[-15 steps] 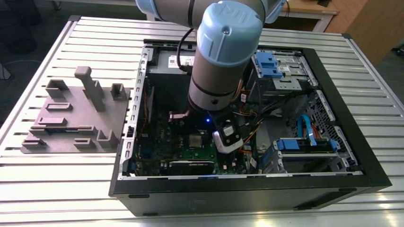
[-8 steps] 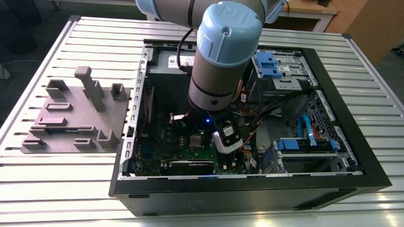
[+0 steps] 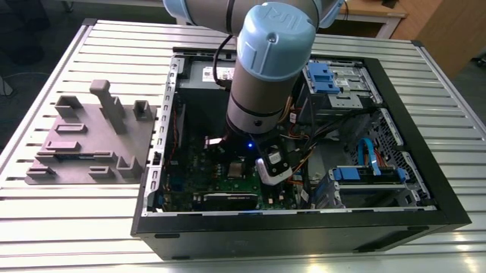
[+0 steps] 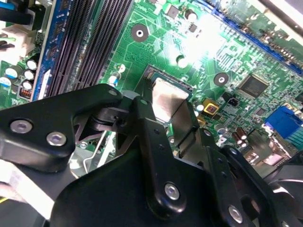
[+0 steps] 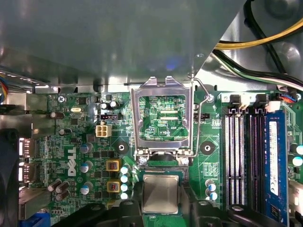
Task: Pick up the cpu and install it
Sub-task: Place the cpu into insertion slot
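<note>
Between the fingers (image 5: 187, 198) of the gripper (image 5: 161, 198), clamped by two edges, the cpu (image 5: 161, 191) is at the socket (image 5: 163, 163), bracket (image 5: 163, 118) open beyond. Check alignment: seating it tilted or offset could bend socket pins.

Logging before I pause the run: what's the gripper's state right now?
Gripper: closed on the cpu, holding it at the open socket.
</note>
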`<state>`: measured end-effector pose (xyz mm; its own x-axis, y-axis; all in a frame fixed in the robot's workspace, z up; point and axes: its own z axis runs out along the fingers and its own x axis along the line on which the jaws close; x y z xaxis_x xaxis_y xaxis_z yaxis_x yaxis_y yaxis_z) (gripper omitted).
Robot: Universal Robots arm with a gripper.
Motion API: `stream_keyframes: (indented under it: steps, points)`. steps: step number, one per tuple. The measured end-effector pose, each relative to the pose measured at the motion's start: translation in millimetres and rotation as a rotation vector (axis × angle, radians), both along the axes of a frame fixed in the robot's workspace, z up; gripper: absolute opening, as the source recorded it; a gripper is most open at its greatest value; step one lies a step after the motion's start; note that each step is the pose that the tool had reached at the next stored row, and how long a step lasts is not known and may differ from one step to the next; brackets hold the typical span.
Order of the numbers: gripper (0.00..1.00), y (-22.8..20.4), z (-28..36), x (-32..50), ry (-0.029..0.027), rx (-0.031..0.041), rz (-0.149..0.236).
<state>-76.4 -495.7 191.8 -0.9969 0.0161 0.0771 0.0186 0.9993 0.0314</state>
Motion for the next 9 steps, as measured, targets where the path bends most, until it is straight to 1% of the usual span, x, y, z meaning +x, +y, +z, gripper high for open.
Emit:
stream_keyframes:
  steps: [1,2,6,7,9]
  points:
    - [0.4,0.1,0.1,0.2,-0.0001,-0.001,0.0]
    - [0.4,0.1,0.1,0.4,-0.0002,-0.0031,0.0]
    - [0.4,0.1,1.5,0.9,-0.0002,-0.0222,0.0]
    - [0.4,0.0,1.8,0.9,-0.0001,-0.0244,0.0]
    - [0.4,0.0,1.9,0.8,-0.0001,-0.0246,0.0]
